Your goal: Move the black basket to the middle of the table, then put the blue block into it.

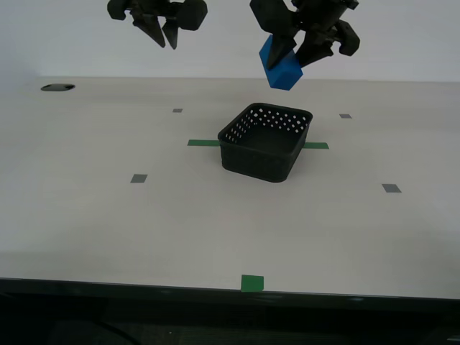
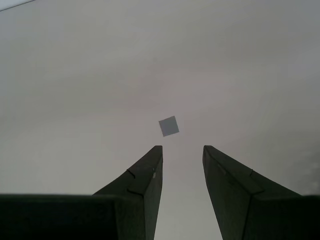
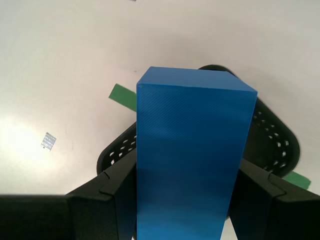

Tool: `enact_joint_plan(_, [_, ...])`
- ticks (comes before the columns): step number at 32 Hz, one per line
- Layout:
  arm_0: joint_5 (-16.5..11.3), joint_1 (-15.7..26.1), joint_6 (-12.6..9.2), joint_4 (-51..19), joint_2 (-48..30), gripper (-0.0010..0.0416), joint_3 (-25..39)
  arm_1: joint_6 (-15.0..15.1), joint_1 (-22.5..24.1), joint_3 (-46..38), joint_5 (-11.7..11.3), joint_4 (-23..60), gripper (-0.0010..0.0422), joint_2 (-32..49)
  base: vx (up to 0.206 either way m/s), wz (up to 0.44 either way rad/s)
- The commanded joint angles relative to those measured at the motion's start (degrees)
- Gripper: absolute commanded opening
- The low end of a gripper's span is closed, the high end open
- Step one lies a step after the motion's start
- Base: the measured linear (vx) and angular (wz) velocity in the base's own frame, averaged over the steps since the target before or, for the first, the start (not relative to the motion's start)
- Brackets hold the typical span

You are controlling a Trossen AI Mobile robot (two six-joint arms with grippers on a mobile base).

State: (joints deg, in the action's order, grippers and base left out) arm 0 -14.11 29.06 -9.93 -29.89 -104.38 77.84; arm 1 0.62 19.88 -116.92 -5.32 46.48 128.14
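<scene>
The black basket (image 1: pixel 255 164) stands upright near the middle of the table (image 1: pixel 100 230), over the green tape strip (image 1: pixel 203 142). My first gripper (image 1: pixel 293 56) is shut on the blue block (image 1: pixel 282 68) and holds it tilted in the air, above and slightly behind the basket's far rim. In the first wrist view the blue block (image 3: pixel 192 150) fills the space between the jaws, with the basket (image 3: pixel 280 145) below it. My second gripper (image 1: pixel 166 44) hangs high at the exterior view's left, jaws a little apart and empty (image 2: pixel 182 147).
Small grey square marks (image 1: pixel 139 178) (image 1: pixel 391 188) (image 2: pixel 169 126) lie on the tabletop. A green square (image 1: pixel 251 283) sits at the front edge. A dark hole (image 1: pixel 57 88) is at the far left corner.
</scene>
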Motion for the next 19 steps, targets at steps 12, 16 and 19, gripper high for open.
enact_joint_plan(12, [-2.3,0.7,-0.2,0.2,-1.2,0.0003,0.1,0.0,0.0,-0.1,-0.1,-0.7,0.0105,0.0,0.0,0.0])
enact_joint_plan(16, [-2.8,0.5,0.1,-0.2,-1.2,0.0003,0.1,0.0,0.0,-0.1,-0.1,-0.9,0.0105,0.0,0.0,0.0])
enact_joint_plan(19, [-2.5,0.5,0.2,0.5,-1.2,0.0003,0.1,0.0,0.0,-0.1,-0.1,-1.1,0.0105,0.0,0.0,0.0])
